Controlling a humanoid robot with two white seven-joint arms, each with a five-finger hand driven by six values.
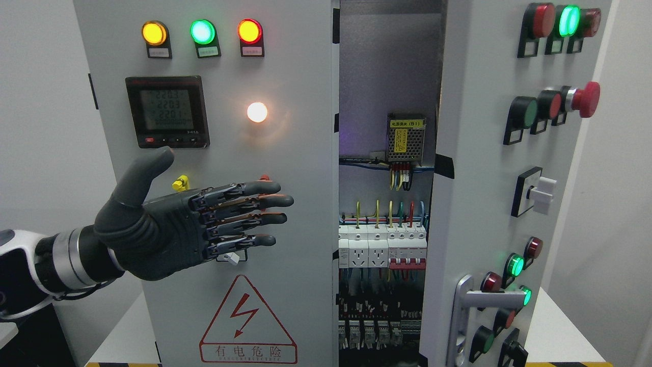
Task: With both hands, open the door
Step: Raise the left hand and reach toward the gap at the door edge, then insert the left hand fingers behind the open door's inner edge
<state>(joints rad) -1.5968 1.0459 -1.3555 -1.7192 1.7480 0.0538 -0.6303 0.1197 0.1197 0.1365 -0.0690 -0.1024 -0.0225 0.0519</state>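
Nearest the camera, the left hand (204, 224) came in from the 9 o'clock edge, palm turned toward the camera, its dark fingers (254, 201) stretched out straight and slightly spread, thumb raised toward 12 o'clock — holding nothing. It hung in front of the left door (285, 153); whether it touched the panel could not be told. Behind the hand, a small yellow knob (180, 182) showed at the thumb's base.

That left door stood closed and carried three lit lamps (202, 31) at 11 o'clock, a digital meter (167, 111) below them, a glowing white lamp (257, 112) beside the meter, and a red warning triangle (248, 321) toward 6 o'clock.

At 3 o'clock the right door (479, 193) stood swung open, edge-on, studded with buttons, with a red mushroom button (585, 99) and a metal handle (466, 316) toward 5 o'clock. Between the doors the cabinet interior (387, 76) was exposed — a power supply (406, 136) at centre, breakers (382, 244) and wiring below.
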